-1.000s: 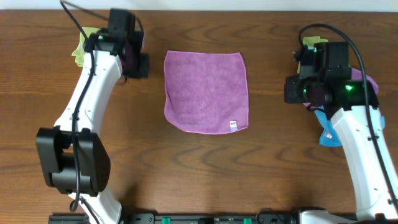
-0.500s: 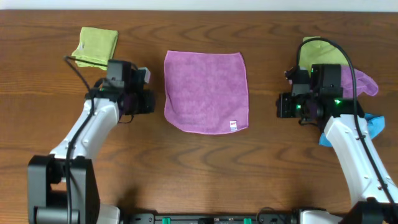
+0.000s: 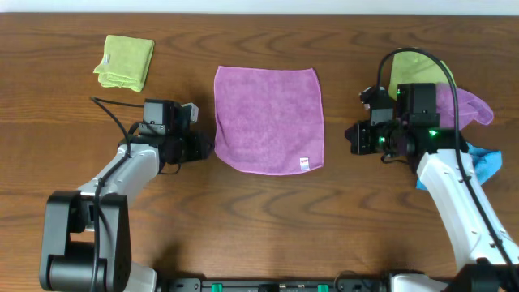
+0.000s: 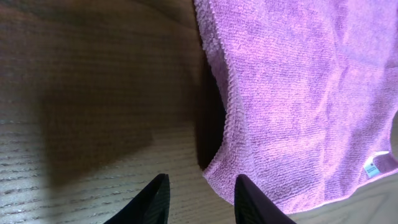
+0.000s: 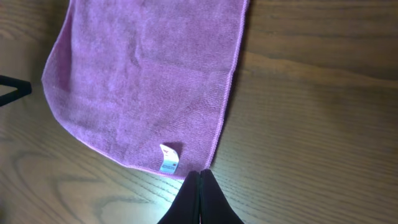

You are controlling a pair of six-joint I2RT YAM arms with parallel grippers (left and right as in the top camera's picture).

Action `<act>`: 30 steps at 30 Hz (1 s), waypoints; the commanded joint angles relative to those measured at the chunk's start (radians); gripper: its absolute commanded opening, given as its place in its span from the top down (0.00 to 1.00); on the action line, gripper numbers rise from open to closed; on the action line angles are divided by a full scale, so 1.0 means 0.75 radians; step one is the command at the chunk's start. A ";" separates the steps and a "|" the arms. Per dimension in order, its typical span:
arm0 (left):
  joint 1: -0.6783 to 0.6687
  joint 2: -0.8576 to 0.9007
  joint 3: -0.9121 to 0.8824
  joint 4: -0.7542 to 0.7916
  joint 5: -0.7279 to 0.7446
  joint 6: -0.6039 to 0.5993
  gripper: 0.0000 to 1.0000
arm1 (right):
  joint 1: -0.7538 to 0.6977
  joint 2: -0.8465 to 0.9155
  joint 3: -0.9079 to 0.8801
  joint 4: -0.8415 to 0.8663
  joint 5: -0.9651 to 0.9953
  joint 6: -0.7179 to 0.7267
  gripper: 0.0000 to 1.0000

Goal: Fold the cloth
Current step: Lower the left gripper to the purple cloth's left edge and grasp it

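Note:
The pinkish-purple cloth (image 3: 268, 119) lies flat in the middle of the table, its white tag (image 3: 306, 162) near the front right corner. My left gripper (image 3: 204, 148) sits just left of the cloth's front left corner. In the left wrist view that gripper (image 4: 202, 186) is open, one dark finger (image 4: 250, 198) over the cloth's edge (image 4: 298, 106), nothing held. My right gripper (image 3: 353, 138) hovers right of the cloth. Seen from the right wrist, the right gripper (image 5: 199, 177) is shut and empty, just short of the cloth's corner (image 5: 149, 81) and tag (image 5: 168, 158).
A folded lime-green cloth (image 3: 125, 61) lies at the back left. Behind the right arm are another lime-green cloth (image 3: 413, 71), a violet cloth (image 3: 470, 105) and a blue cloth (image 3: 484, 165). The table is dark wood.
Both arms have swung forward and inward toward the cloth's front corners. The left gripper has gone from shut to open. The cloth has not moved.

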 commanded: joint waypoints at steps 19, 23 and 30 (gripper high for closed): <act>0.141 0.340 -0.009 0.297 0.593 0.143 0.76 | 0.011 0.012 -0.006 -0.090 -0.027 0.001 0.99; 0.141 0.351 -0.009 0.298 0.613 0.143 0.74 | 0.011 0.012 -0.006 -0.090 -0.027 0.011 0.99; 0.140 0.351 -0.009 0.285 0.750 0.141 0.70 | 0.011 0.012 -0.006 -0.089 -0.026 0.011 0.98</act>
